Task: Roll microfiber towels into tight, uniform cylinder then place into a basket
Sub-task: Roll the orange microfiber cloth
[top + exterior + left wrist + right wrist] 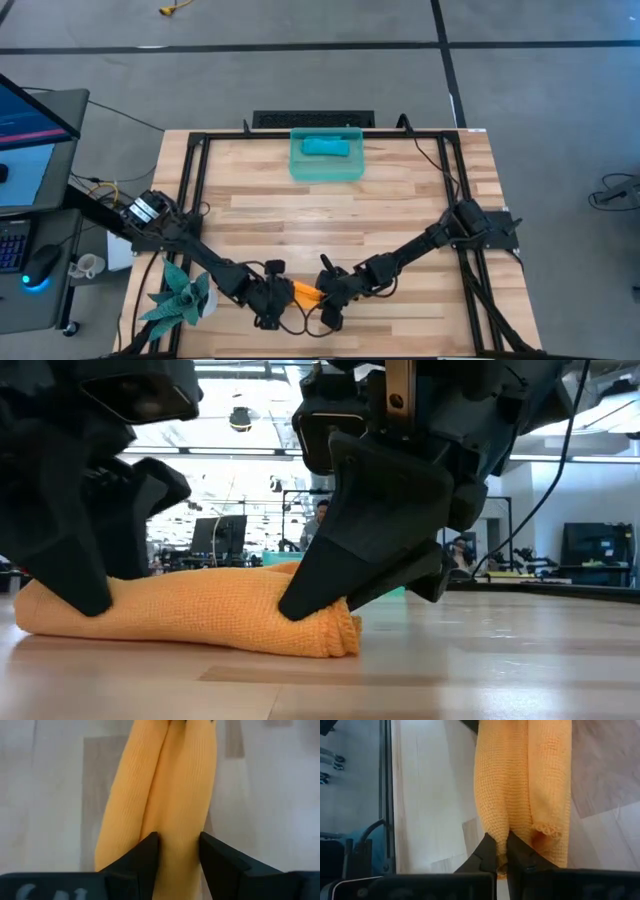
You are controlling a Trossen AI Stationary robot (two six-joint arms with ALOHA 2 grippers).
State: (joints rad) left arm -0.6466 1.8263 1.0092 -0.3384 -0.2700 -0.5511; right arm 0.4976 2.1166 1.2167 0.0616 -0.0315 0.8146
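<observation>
The orange towel (306,293) lies rolled along the table's near edge; the right gripper (502,851) pinches one end, the left gripper is part open around the other.

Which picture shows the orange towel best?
The low view: the rolled orange towel lies side-on, nearly whole. The high view shows a sliver between the arms. Each wrist view shows one end: the left between part-open jaws, the right pinched.
</observation>
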